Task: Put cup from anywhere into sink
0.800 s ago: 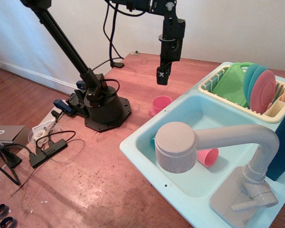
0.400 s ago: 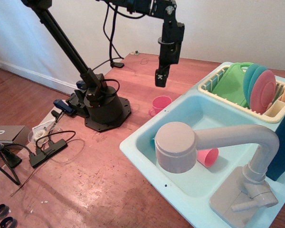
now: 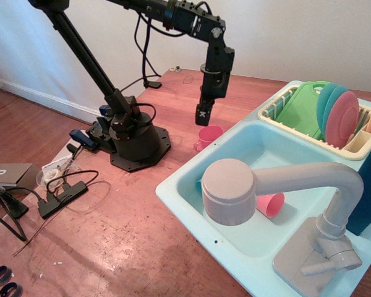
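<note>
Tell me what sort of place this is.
Probably a home or lab robot test setup, not a real kitchen: a toy sink with a dish rack sits on a wooden tabletop, beside the arm's base and loose cables.

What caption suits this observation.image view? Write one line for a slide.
Gripper hovers above the hot-pink cup beside the aqua sink.

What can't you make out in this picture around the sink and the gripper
- gripper: seen end-on and small; open or shut is unclear.
- hot-pink cup: its base sits behind the sink rim.
- salmon cup in the basin: partly hidden by the faucet head.
- dish rack: right end cut off by the frame edge.
</note>
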`<state>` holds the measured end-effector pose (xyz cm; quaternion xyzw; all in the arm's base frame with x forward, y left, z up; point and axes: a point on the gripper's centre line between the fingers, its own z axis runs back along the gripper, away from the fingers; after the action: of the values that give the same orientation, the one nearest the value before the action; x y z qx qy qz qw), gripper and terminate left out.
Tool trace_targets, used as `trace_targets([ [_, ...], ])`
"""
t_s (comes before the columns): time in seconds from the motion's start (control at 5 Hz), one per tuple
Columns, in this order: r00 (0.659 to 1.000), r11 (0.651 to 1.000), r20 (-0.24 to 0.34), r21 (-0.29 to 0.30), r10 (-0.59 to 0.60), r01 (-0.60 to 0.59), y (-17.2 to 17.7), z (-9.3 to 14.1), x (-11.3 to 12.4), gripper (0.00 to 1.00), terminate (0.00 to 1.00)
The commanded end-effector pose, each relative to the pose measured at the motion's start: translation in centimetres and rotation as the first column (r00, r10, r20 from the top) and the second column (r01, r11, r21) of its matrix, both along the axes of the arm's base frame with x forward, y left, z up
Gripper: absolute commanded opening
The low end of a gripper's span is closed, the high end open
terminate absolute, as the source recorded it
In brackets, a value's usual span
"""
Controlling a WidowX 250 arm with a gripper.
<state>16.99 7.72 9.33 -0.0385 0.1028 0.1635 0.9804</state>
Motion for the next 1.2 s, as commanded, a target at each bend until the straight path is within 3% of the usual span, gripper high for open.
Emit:
trace_targets([
  [0.0, 1.0, 1.0, -0.01, -0.008, 0.024, -0.024, -0.2, -1.7, -0.4, 1.0, 0.0],
  [0.6, 0.998, 0.997, -0.006, -0.036, 0.069, -0.069, 0.5, -4.6, -2.2, 1.0, 0.0],
  [1.0, 0.997, 0.997, -0.034, -0.028, 0.068, -0.069, 0.5, -4.9, -1.1, 1.0, 0.0],
])
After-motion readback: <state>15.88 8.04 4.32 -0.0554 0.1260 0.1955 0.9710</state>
